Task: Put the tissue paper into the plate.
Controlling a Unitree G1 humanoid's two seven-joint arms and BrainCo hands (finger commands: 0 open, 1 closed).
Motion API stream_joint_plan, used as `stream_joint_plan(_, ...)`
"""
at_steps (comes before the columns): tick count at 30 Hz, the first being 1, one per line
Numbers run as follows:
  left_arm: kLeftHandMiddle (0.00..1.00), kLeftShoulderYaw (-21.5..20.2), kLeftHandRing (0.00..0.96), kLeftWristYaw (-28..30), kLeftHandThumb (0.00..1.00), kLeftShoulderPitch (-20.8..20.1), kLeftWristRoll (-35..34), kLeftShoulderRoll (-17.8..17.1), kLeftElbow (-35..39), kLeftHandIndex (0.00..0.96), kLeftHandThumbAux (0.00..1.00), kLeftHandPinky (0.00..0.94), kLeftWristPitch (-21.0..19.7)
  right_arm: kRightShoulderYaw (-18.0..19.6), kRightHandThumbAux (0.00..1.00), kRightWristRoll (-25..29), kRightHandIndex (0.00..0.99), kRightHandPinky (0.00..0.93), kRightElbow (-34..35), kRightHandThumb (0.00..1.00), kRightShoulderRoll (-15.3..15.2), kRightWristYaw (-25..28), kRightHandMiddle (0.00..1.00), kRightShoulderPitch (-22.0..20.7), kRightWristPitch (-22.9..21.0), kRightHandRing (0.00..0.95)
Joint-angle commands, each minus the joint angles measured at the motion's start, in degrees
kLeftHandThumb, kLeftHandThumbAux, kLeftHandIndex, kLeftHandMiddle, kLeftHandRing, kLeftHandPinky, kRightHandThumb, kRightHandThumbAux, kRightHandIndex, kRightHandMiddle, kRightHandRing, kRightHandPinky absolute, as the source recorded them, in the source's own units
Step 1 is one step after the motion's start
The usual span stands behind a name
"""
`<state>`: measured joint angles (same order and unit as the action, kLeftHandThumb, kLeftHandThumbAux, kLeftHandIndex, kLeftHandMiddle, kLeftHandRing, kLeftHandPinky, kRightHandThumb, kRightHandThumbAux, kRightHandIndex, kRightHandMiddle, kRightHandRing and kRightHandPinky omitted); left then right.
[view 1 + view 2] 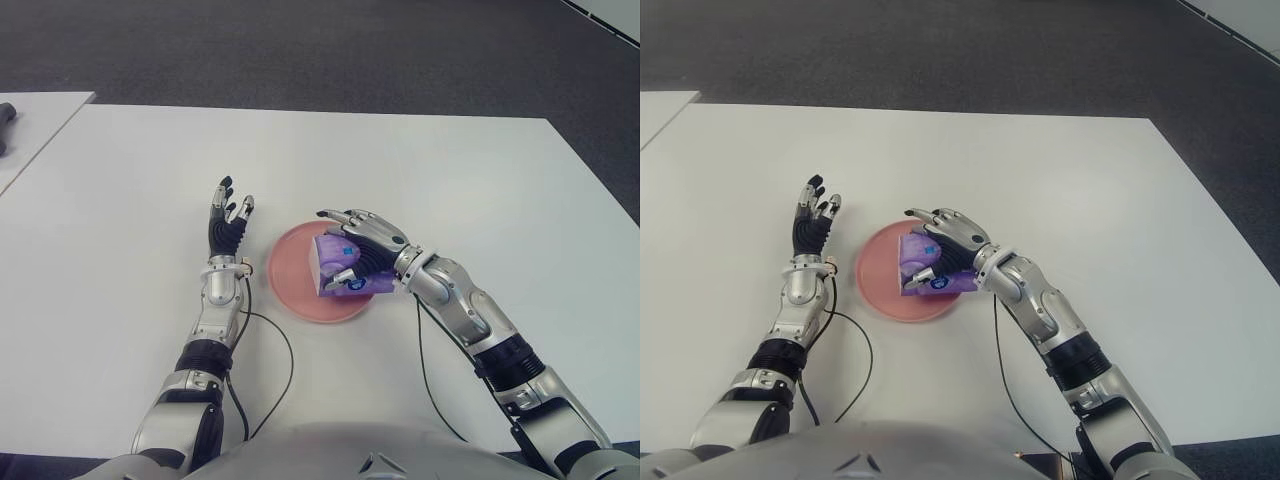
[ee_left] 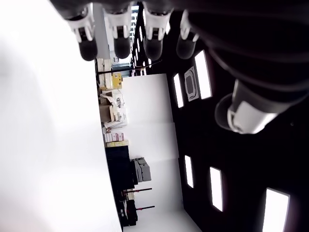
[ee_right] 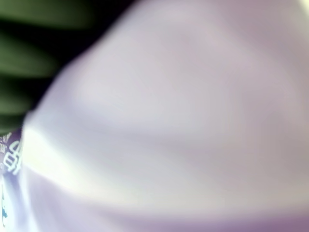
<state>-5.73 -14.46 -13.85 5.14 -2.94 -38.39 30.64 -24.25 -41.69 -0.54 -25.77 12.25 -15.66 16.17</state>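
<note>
White table (image 1: 450, 180) under everything, with one pink plate (image 1: 290, 290) and one purple tissue pack (image 1: 330, 255) on it — two things, two hands. The pack sits inside the plate, soft and shiny with a small blue mark. The right hand (image 1: 362, 252) is curled around the pack, thumb in front, fingers over the top. The left hand (image 1: 228, 225) shows just left of the plate, fingers spread and holding nothing. Farther back — dark grey carpet (image 1: 300, 50).

plate (image 1: 300, 290) — pink | tissue paper (image 1: 330, 255) — purple pack, blue mark | table (image 1: 400, 170) — white
</note>
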Motion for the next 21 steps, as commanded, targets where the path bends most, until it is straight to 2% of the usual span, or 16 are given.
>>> stream_joint_plan(1, 0.000, 0.18, 0.000, -0.62, 0.000, -0.07, 0.72, -0.11, -1.33, 0.000, 0.475, 0.000, 0.74, 0.25, 0.329, 0.72, 0.000, 0.000, -1.11, 0.019, 0.10, -0.09, 0.000, 0.06, 0.53, 0.000)
stream_joint_plan(10, 0.000, 0.24, 0.000, -0.23, 0.000, -0.29, 0.43, 0.04, -2.12, 0.000, 0.471, 0.000, 1.60, 0.28, 0.321, 0.26, 0.000, 0.000, -1.65, 0.018, 0.19, -0.50, 0.000, -0.17, 0.54, 0.000)
stream_joint_plan(16, 0.000, 0.41, 0.000, -0.12, 0.000, -0.38, 0.45, 0.12, -2.34, 0.000, 0.468, 0.000, 1.71, -0.13, 0.333, -4.07, 0.000, 0.000, -2.89, 0.028, 1.23, -6.89, 0.000, -0.93, 0.77, 0.000)
stream_joint_plan(21, 0.000, 0.52, 0.000, -0.55, 0.000, -0.48, 0.83, 0.18, -2.64, 0.000, 0.474, 0.000, 2.51, -0.89, 0.351, -9.38, 0.000, 0.000, -3.44, 0.041, 3.11, -13.50, 0.000, -0.85, -0.97, 0.000)
